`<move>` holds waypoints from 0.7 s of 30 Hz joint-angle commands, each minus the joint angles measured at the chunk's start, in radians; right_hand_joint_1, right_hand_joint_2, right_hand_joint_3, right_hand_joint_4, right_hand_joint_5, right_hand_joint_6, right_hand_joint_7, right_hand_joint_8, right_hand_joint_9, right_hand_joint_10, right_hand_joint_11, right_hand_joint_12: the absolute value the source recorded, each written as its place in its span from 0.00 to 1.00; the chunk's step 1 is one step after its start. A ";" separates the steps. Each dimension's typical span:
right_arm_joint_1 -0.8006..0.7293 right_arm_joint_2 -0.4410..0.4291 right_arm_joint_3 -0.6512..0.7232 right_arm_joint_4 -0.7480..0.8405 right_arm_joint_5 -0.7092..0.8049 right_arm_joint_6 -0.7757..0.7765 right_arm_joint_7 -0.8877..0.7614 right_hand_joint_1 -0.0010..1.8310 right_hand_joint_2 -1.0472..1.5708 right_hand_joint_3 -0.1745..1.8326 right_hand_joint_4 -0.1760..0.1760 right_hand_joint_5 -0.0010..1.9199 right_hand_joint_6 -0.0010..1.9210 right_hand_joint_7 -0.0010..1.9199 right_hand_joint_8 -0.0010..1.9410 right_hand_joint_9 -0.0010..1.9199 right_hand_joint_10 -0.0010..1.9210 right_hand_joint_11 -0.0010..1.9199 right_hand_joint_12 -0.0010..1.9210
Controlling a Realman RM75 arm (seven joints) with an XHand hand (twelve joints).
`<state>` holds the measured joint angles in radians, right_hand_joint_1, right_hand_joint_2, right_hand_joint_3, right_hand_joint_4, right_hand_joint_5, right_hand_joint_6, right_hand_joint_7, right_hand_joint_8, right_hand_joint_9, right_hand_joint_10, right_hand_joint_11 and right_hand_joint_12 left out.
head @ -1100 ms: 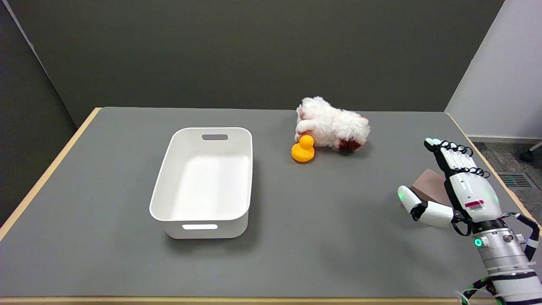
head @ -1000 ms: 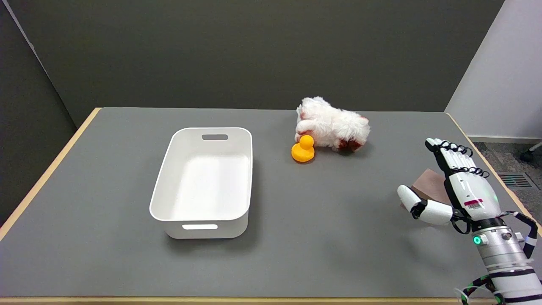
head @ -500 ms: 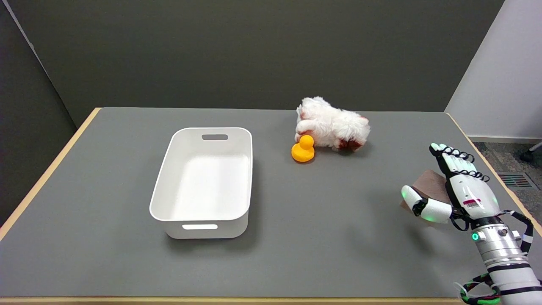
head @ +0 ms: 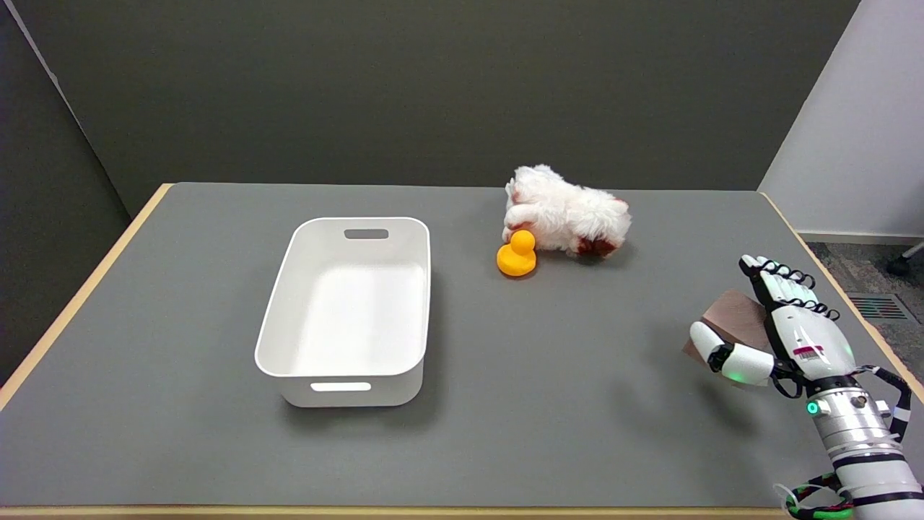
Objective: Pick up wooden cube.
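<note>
Right hand (head: 783, 339) is closing, thumb and fingers flanking the wooden cube (head: 733, 315); grip unclear. Cube looks stiff, light; opposite faces suit pinching.

A: How is the light?

B: Even and soft from overhead, fairly bright. The white bin (head: 345, 312) glares on its floor, nearly washed out.

A: Shadows?

B: Faint, blurred ones on the grey table (head: 505, 375), beside the bin's right wall and left of the right hand (head: 787, 336).

A: Sharpness?

B: Crisp throughout; the plush toy (head: 567, 220) loses fur detail to brightness.
</note>
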<state>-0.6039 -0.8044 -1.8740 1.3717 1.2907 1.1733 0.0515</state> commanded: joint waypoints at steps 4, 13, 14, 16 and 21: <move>0.029 -0.010 -0.007 -0.039 0.036 -0.034 0.002 0.15 0.59 0.52 0.43 0.02 0.11 0.03 0.04 0.00 0.08 0.00 0.08; 0.045 -0.012 -0.011 -0.047 0.040 -0.046 0.002 0.15 0.59 0.53 0.44 0.03 0.11 0.04 0.04 0.00 0.07 0.00 0.08; 0.046 -0.012 -0.011 -0.047 0.040 -0.046 0.002 0.15 0.59 0.53 0.43 0.03 0.11 0.04 0.04 0.00 0.07 0.00 0.08; 0.048 -0.012 -0.011 -0.046 0.040 -0.046 0.002 0.15 0.59 0.52 0.42 0.03 0.12 0.03 0.06 0.00 0.08 0.00 0.08; 0.054 -0.014 -0.014 -0.048 0.040 -0.046 0.002 0.15 0.59 0.52 0.41 0.03 0.12 0.04 0.08 0.00 0.09 0.00 0.08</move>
<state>-0.5697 -0.8139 -1.8815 1.3348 1.3220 1.1388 0.0530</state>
